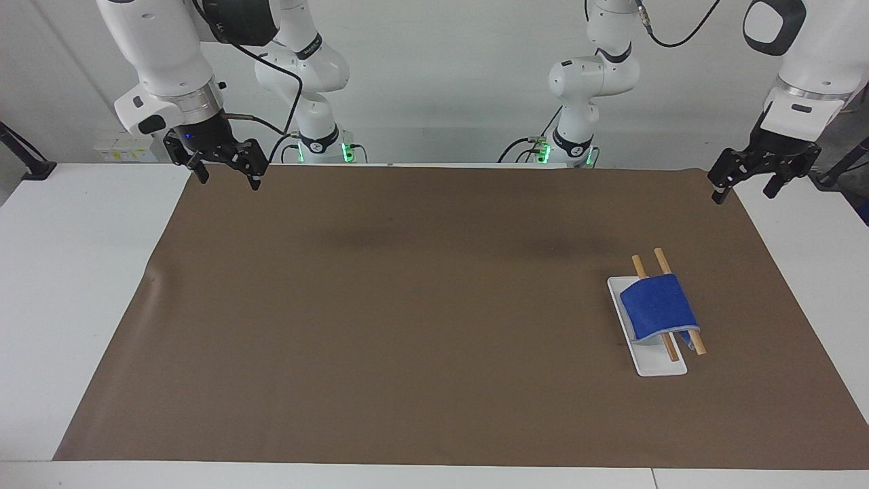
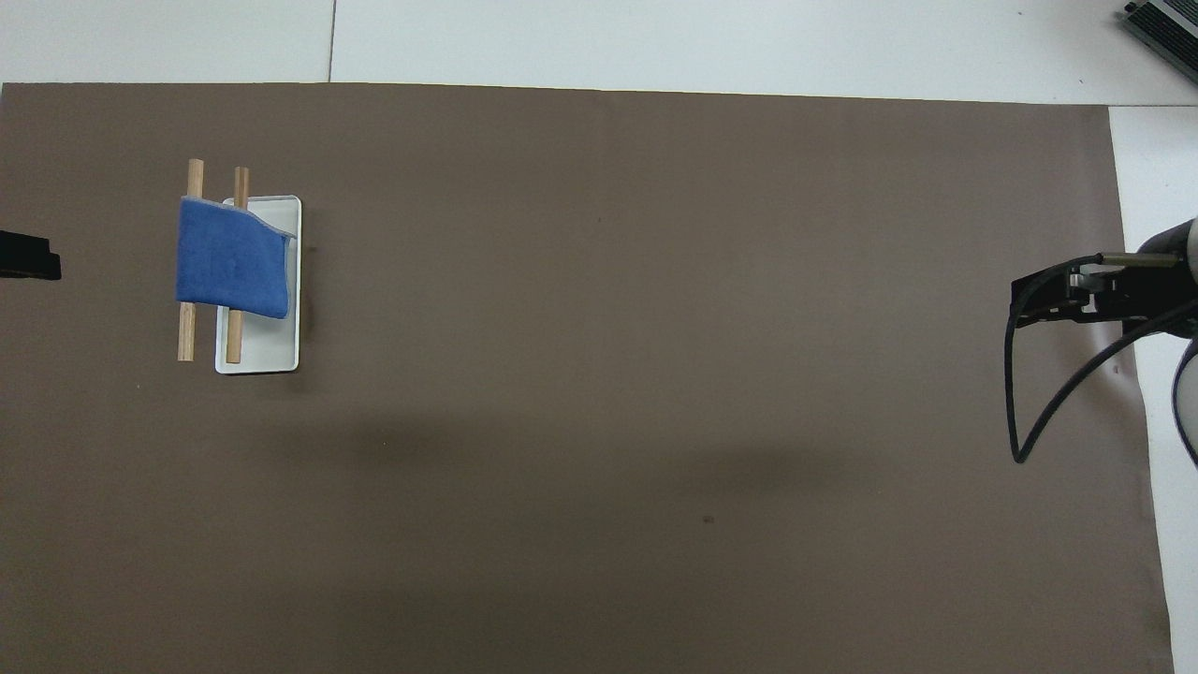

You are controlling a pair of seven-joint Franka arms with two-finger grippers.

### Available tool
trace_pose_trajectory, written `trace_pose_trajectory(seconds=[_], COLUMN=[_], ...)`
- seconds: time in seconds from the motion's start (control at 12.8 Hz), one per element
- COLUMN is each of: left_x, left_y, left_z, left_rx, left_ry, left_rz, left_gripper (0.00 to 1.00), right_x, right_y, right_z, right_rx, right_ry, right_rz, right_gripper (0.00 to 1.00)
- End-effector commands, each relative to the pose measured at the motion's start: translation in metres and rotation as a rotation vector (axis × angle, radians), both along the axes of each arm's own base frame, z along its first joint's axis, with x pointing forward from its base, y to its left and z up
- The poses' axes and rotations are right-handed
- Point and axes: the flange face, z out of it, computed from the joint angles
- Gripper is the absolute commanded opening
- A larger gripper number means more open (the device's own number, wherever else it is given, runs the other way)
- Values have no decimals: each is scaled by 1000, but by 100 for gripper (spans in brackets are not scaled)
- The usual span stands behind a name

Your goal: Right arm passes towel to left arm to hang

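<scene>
The blue towel (image 1: 658, 305) (image 2: 229, 271) hangs draped over two wooden rods (image 1: 660, 257) (image 2: 195, 173) of a rack with a white base (image 1: 658, 365) (image 2: 267, 354), at the left arm's end of the table. No gripper touches it. My left gripper (image 1: 742, 193) (image 2: 28, 267) hovers open and empty by the mat's side edge, apart from the rack. At the other end, my right gripper (image 1: 229, 180) (image 2: 1022, 300) is open with nothing in it, above the mat's side edge, and that arm waits.
A brown mat (image 1: 407, 305) (image 2: 655, 374) covers most of the white table (image 1: 81, 272). A black cable (image 2: 1015, 402) loops down from the right wrist.
</scene>
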Motion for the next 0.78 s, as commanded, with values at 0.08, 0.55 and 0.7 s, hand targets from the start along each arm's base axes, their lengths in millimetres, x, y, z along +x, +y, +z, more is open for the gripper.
trace_pose_trajectory(seconds=[0.08, 0.55, 0.7], left_x=[-12, -11, -11], left_y=[-20, -21, -20], left_z=[-1, 0, 1], left_rx=[19, 13, 13], left_ry=[10, 5, 1], left_rz=[15, 15, 11], left_gripper=[100, 100, 100], right_x=[-7, -7, -7], right_y=[-3, -3, -3], right_z=[1, 0, 0], right_rx=[23, 23, 23], right_ry=[7, 10, 8], right_rz=[20, 20, 20], right_gripper=[100, 100, 100])
